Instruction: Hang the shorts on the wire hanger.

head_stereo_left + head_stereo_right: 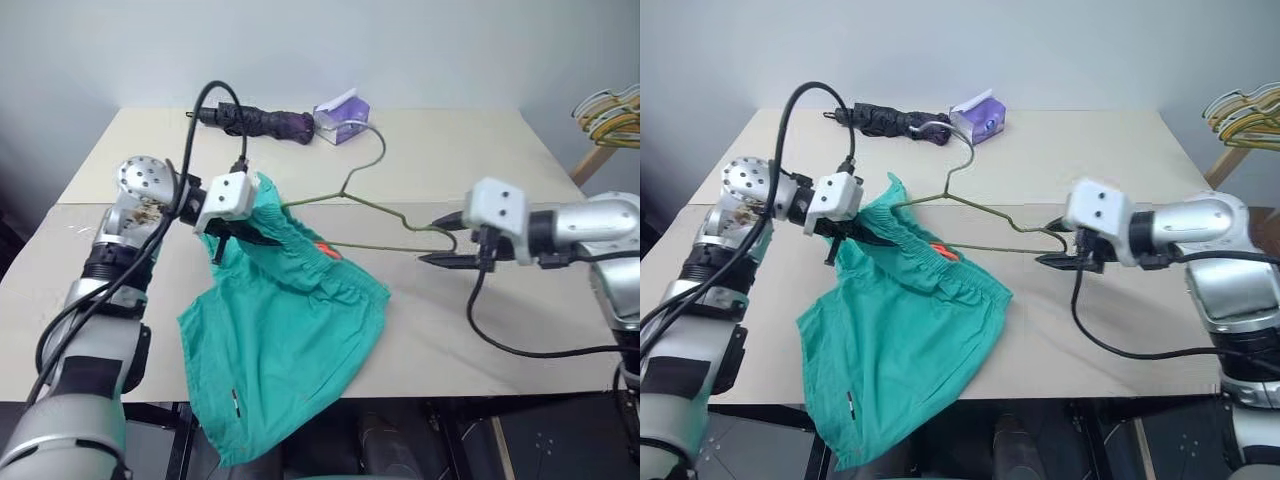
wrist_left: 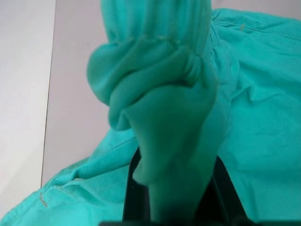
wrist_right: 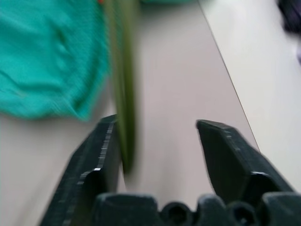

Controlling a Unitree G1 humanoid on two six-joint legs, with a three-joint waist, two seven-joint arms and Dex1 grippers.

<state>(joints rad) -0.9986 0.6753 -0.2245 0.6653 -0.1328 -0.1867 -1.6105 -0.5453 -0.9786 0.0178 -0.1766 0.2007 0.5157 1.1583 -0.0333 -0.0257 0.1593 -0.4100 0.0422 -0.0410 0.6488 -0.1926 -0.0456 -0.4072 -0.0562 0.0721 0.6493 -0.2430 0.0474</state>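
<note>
Now left claw (image 1: 240,236) pinching shorts (image 1: 280,350), right claw (image 1: 452,240) parted beside wire hanger (image 1: 385,210)

The shorts (image 1: 280,350) are soft matt teal cloth, gathered and crinkled at the waistband. The wire hanger (image 1: 372,205) is thin olive wire with a dull finish. The surface (image 1: 450,150) looks smooth, matt beige. The umbrella (image 1: 262,122) is dark wrinkled fabric.

My left gripper (image 1: 243,236) is clamped tight, its arm bent and raised; my right gripper (image 1: 447,239) points left, slanting down, fingers spread apart.
</note>
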